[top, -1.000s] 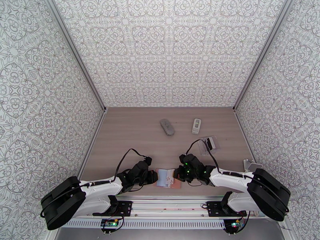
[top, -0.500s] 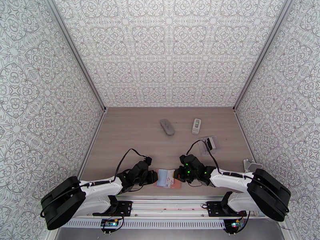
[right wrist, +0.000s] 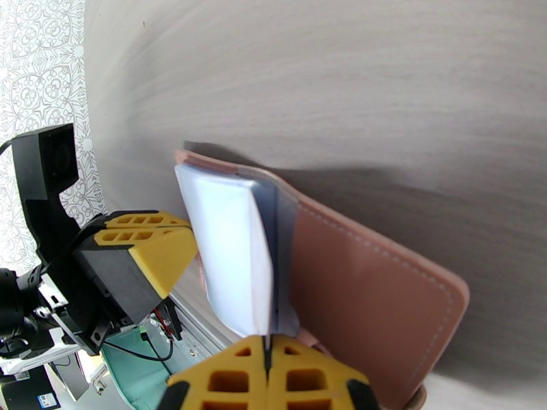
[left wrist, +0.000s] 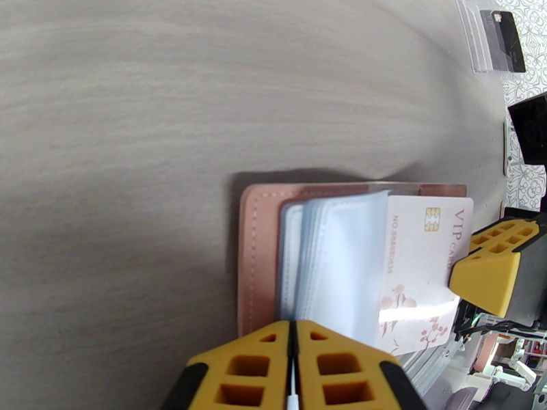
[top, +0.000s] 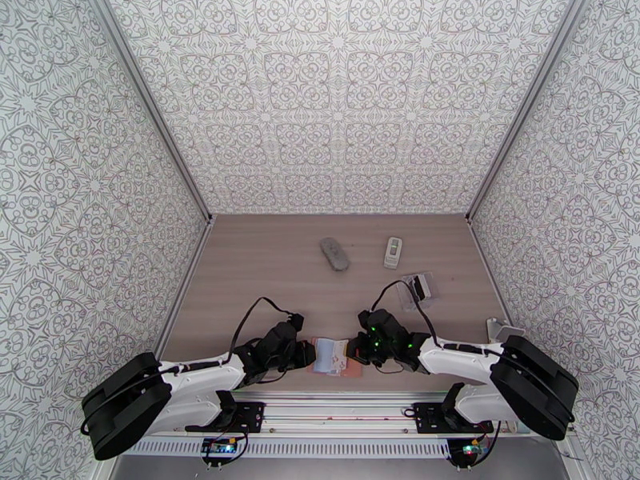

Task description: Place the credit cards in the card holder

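The card holder [top: 332, 355] lies open at the near edge of the table, between both grippers. It has a pink leather cover [right wrist: 369, 295] and clear sleeves [left wrist: 335, 261]. My left gripper [left wrist: 294, 367] is shut on the near edge of the sleeve stack. A white credit card [left wrist: 427, 261] with a gold chip and "VIP" print lies across the holder, its left part under a sleeve. My right gripper [right wrist: 267, 374] is shut on that card's edge, and its yellow finger [left wrist: 489, 271] shows in the left wrist view. From above, the left gripper [top: 308, 354] and right gripper [top: 358, 350] flank the holder.
A grey oval object [top: 334, 254] and a small white remote [top: 392, 252] lie at the back of the table. A clear plastic piece with a dark card [top: 418, 288] sits right of centre, also in the left wrist view [left wrist: 496, 39]. A metal bit [top: 502, 328] is by the right wall.
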Tool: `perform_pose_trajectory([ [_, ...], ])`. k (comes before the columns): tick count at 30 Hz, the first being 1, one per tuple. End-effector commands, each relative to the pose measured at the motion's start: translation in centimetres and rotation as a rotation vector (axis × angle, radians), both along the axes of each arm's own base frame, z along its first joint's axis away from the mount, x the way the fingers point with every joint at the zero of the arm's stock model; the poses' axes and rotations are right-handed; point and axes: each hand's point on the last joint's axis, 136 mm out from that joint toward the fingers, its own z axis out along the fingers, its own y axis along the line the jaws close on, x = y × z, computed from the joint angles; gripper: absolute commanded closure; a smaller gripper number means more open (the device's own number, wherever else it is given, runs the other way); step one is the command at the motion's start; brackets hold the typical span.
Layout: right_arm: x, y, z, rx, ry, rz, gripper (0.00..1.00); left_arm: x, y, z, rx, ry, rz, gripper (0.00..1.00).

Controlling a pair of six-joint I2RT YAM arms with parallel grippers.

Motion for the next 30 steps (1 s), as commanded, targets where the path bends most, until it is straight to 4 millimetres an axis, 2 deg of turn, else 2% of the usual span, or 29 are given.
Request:
perform_pose_trajectory([
  [1, -0.8, -0.8, -1.5, -0.036, 0.044, 0.000, 1.00, -1.1, 1.4, -1.7, 0.079, 0.050, 0.007, 0.87],
  [15, -0.9, -1.1, -1.8, -0.056, 0.056, -0.008, 1.00, -1.3, 1.4, -1.7, 0.080, 0.052, 0.003, 0.87],
  [17, -0.9, -1.2, -1.9, -0.062, 0.056, -0.007, 1.00, -1.2, 1.3, -1.4, 0.081, 0.046, 0.002, 0.87],
  [20, -0.9, -1.3, -2.1, -0.069, 0.057, -0.007, 1.00, -1.1, 1.4, -0.9, 0.097, 0.030, -0.003, 0.79],
  [23, -0.9, -1.3, -2.2, -0.071, 0.058, -0.005, 1.00, -0.9, 1.7, -0.2, 0.119, 0.011, -0.007, 0.75],
  [30, -0.9, -1.2, -2.2, -0.075, 0.056, 0.005, 1.00, -0.7, 1.2, 1.4, 0.086, -0.027, -0.029, 0.76],
])
